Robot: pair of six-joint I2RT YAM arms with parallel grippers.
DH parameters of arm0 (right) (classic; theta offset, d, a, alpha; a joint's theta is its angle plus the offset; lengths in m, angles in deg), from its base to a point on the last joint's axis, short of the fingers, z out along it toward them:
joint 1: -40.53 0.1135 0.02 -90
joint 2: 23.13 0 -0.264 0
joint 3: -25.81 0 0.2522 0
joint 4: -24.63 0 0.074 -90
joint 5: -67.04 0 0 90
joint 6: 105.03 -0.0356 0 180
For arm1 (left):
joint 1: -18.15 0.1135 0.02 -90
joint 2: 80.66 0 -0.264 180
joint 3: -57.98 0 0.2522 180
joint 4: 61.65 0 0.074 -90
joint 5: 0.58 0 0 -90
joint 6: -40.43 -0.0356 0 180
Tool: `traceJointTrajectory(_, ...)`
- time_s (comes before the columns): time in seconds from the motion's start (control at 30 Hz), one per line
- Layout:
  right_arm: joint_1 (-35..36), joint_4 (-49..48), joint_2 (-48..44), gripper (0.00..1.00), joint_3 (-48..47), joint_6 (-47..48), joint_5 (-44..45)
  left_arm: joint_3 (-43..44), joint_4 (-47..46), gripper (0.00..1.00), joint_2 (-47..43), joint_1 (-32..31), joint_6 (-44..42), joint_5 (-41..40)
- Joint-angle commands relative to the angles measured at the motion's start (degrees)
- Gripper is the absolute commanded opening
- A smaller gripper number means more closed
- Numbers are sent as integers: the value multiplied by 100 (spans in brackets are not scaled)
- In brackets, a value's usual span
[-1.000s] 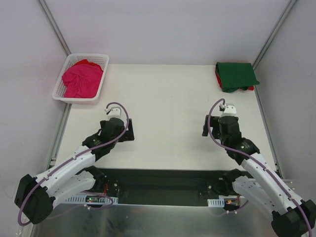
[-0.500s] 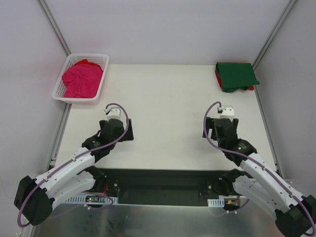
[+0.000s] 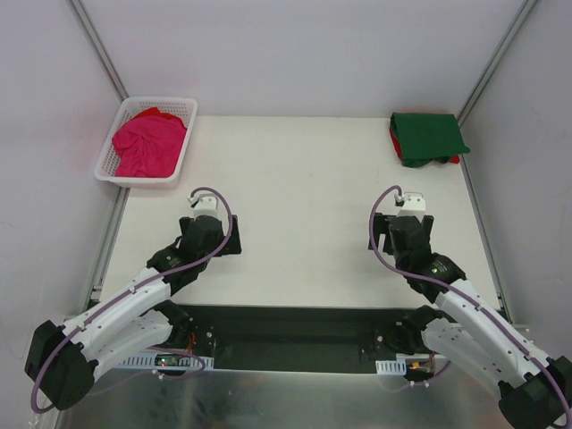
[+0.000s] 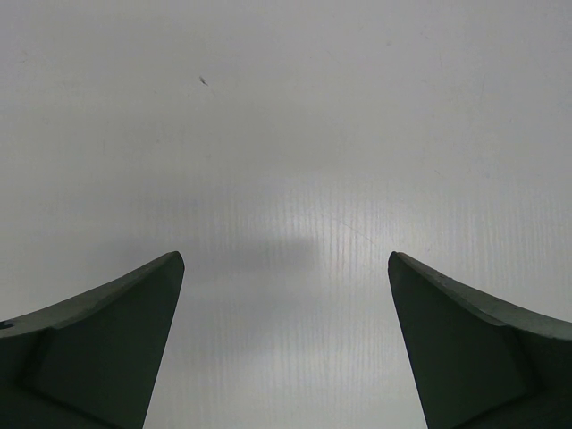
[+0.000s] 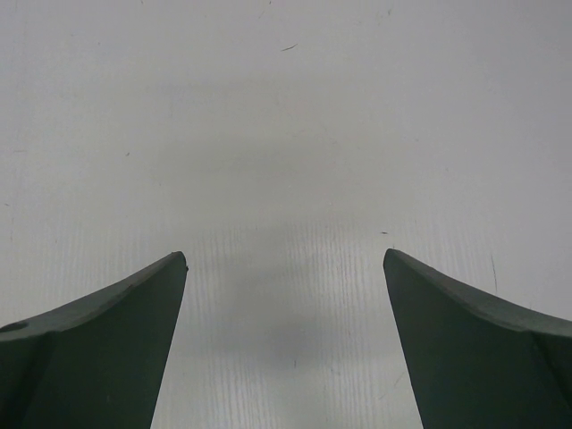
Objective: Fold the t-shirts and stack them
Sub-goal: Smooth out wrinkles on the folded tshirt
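A folded dark green t-shirt [image 3: 428, 137] lies at the table's back right corner, with a red t-shirt's edge [image 3: 454, 160] showing under it. A crumpled magenta pink t-shirt [image 3: 147, 147] fills the white basket [image 3: 111, 175] at the back left. My left gripper [image 3: 214, 239] points down at bare table in the near left area, far from any shirt. In the left wrist view this gripper [image 4: 286, 259] is open with only table between its fingers. My right gripper [image 3: 399, 234] points down at the near right, and in its wrist view [image 5: 286, 257] it is open over bare table.
The table [image 3: 304, 197] is a pale board with white walls on three sides and metal rails along the left and right edges. A dark slot [image 3: 295, 335] runs between the arm bases at the near edge.
The right wrist has turned and shifted slightly left. The left arm has barely moved. Both grippers stay open and the shirts have not moved.
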Motion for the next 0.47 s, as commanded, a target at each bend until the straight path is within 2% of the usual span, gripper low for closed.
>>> traceJointTrajectory(0.0, 34, -167, -82, 96, -15, 84, 198, -52, -140, 99, -99, 39, -67, -172)
traceJointTrajectory(0.43, 34, -193, -109, 96, 11, 101, 321, -35, -140, 99, -81, 39, -67, -207)
